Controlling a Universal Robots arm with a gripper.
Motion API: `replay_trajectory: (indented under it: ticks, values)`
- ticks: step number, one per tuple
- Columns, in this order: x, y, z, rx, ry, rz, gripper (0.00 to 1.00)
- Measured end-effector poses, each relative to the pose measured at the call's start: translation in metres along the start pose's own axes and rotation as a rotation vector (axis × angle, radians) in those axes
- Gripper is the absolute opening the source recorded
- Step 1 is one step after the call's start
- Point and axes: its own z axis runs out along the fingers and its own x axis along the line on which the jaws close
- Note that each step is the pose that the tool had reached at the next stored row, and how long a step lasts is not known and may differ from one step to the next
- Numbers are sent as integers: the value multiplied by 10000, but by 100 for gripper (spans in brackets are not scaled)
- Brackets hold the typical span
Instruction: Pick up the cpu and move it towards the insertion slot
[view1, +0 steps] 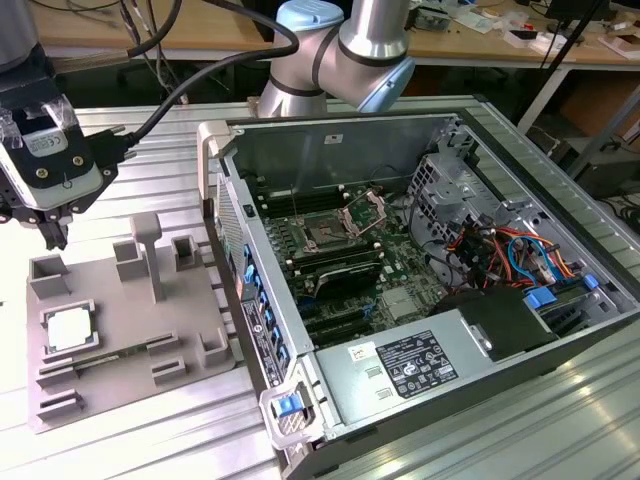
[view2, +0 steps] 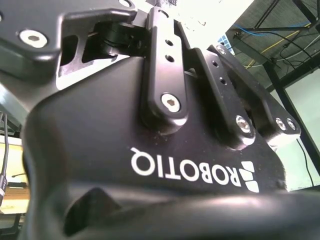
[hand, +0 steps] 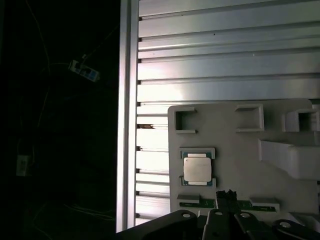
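Jaws look pressed together on nothing as the gripper (view1: 55, 238) hangs over a far corner of the grey fixture (view1: 120, 300), and the cpu (view1: 68, 328) lies unpicked in its nest by the fixture's edge, well apart from the insertion slot (view1: 325, 235).

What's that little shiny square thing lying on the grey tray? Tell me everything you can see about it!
That is the cpu, a small flat square chip. Its top looks like a pale, silvery metal plate, and the first wrist view shows a thin green edge around it. It lies flat, plate up, inside a low framed recess of the grey plastic fixture, at the exterior view's left. Only the fixture touches it. The gripper hangs higher up, apart from it.
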Motion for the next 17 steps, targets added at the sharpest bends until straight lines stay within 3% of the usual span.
replay_trajectory:
  ticks: [17]
  values:
    - [1, -14, 45, 1, 1, 0, 11]
